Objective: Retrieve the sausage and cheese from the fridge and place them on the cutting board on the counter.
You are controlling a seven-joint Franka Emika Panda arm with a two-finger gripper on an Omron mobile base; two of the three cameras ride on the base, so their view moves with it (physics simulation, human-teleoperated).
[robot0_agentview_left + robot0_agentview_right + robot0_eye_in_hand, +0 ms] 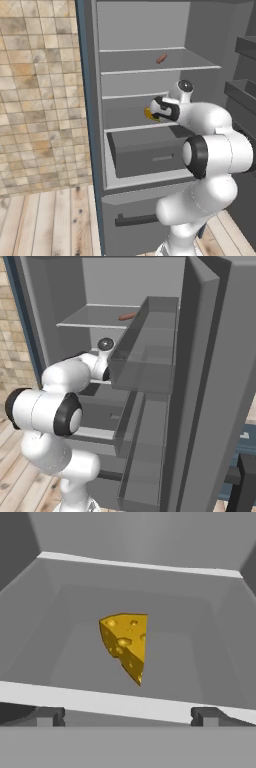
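The gripper (127, 716) hangs wide open, holding nothing. The cheese (126, 644) sits straight ahead on the fridge (150, 75) shelf, lying flat, thin end pointing toward the fingers.

- No readable text, label, brand, number or sign on any surface; the fridge (150, 30) walls and shelves are plain grey

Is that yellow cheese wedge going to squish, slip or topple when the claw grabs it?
The cheese looks like a solid block, so probably stiff. Its sides slant to a point, so open fingers might slide off. It rests flat on the shelf, so unlikely to roll.
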